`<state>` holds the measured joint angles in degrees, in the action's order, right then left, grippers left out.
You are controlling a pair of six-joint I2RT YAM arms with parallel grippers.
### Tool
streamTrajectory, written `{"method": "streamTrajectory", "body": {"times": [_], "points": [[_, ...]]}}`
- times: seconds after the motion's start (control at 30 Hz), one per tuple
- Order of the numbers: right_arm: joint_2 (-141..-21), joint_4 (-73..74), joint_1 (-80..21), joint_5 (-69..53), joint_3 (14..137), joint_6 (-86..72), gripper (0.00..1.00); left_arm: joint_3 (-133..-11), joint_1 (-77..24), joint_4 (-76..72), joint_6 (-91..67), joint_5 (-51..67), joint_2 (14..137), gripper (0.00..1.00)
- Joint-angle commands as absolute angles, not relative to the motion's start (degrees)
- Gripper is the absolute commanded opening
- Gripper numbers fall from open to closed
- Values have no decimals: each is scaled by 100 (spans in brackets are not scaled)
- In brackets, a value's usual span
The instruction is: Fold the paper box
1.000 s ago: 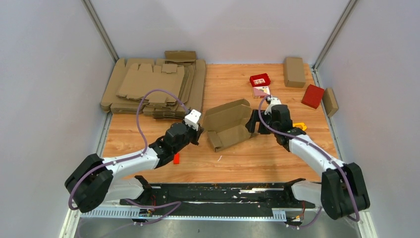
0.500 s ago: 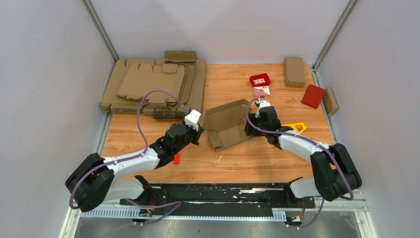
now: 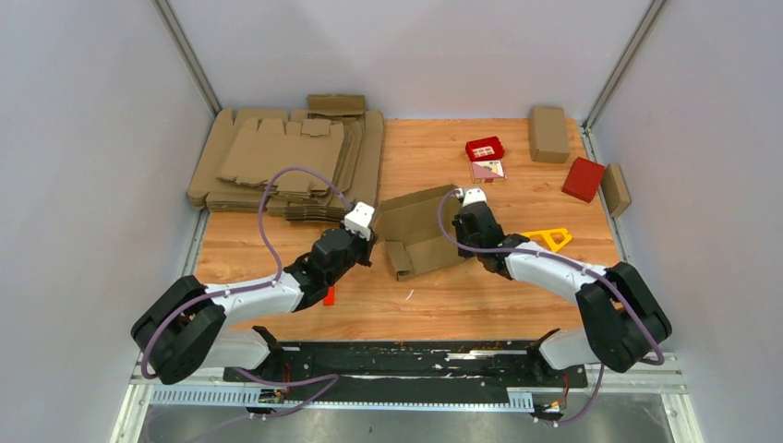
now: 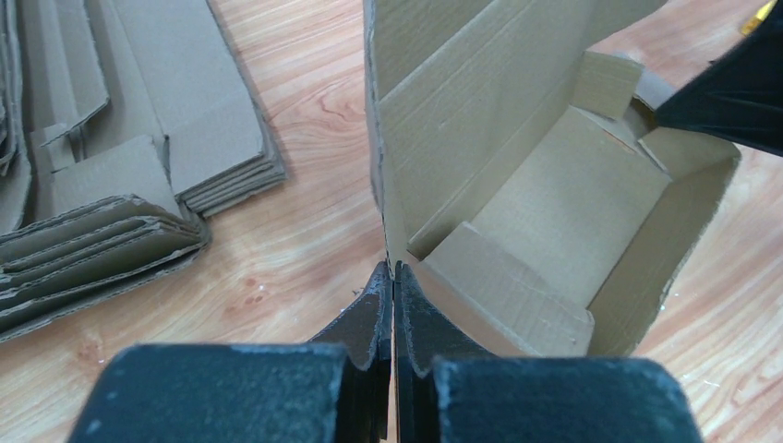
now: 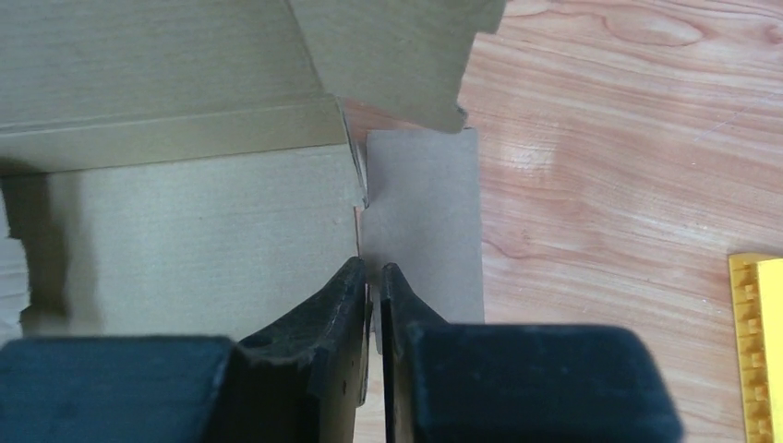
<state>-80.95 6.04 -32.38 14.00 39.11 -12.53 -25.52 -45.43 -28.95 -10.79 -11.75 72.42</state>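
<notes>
From above you see the half-folded paper box (image 3: 420, 231) mid-table between both arms, your left wrist view shows the left gripper (image 4: 394, 281) pinching its upright wall edge, and your right wrist view shows the right gripper (image 5: 371, 281) nipping its side flap.

Bright even overhead light, soft faint shadows, sharp views, near wrist foregrounds slightly blurred

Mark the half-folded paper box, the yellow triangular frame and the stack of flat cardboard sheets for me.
paper box (image 3: 420, 231): top external view, on its inner floor panel.
yellow triangular frame (image 3: 547, 238): top external view, on its near bar.
stack of flat cardboard sheets (image 3: 277, 157): top external view, on the topmost sheet.
</notes>
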Motion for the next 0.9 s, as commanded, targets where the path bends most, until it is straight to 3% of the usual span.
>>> {"method": "streamTrajectory", "body": {"times": [0.0,0.27,0.73,0.8,0.87], "points": [[-7852,537,-3344,1112,4001,-1448,12,-2586,-4326,-3116,-973,-1388,7347,0],[-8173,479,-3546,512,4336,-1612,9,-2390,-4081,-3140,-1037,-1655,7117,3],[-8125,237,-3757,325,3898,-1659,10,-3072,-4078,-1563,-1829,-414,7492,50],[-8138,236,-3783,331,3911,-1654,10,-3096,-4078,-1505,-2037,-369,7556,60],[-8147,231,-3803,359,3911,-1637,10,-3182,-4078,-1372,-2190,-376,7701,63]]}}
